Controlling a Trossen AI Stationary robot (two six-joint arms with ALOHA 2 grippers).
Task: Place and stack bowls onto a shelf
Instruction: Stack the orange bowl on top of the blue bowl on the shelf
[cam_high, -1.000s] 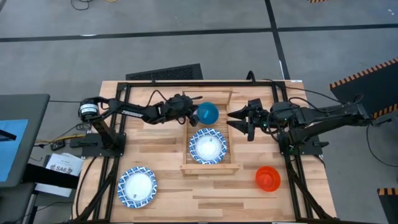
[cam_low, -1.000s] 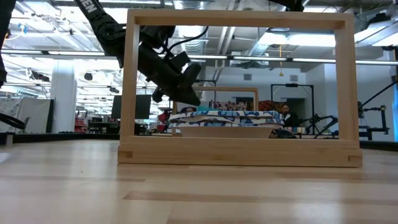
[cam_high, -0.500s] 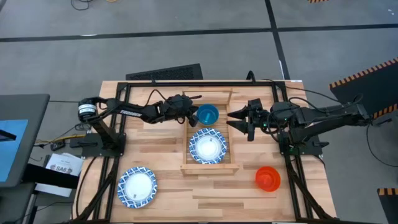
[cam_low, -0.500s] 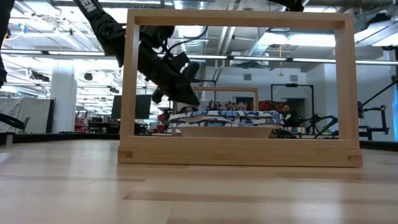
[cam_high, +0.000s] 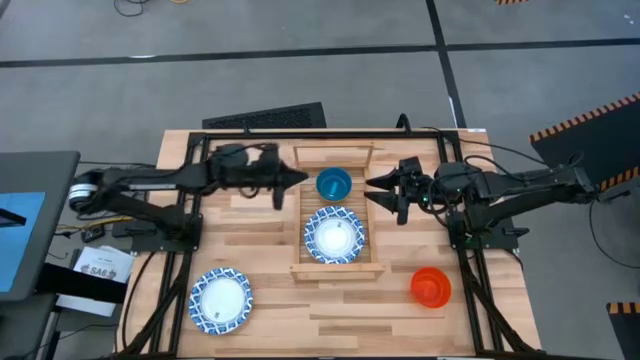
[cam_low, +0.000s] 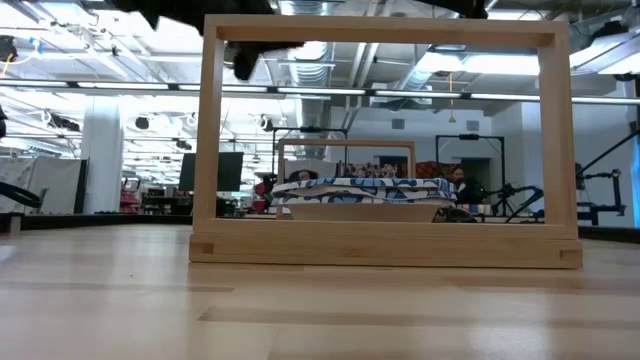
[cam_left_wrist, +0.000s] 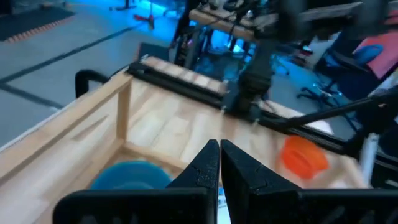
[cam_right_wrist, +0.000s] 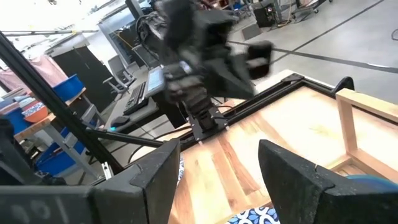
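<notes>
Inside shelf (cam_high: 370, 205): teal bowl (cam_high: 333, 183), patterned bowl (cam_high: 334, 234); left jaws clenched; right released.

Only one marking comes close to legible: a white label (cam_high: 97, 268) lying off the worktop's left edge, below the left arm's base in the high view, carries dark characters that look like "SA6" (the last character is uncertain). No other text, brand, number or sign is readable.
</notes>
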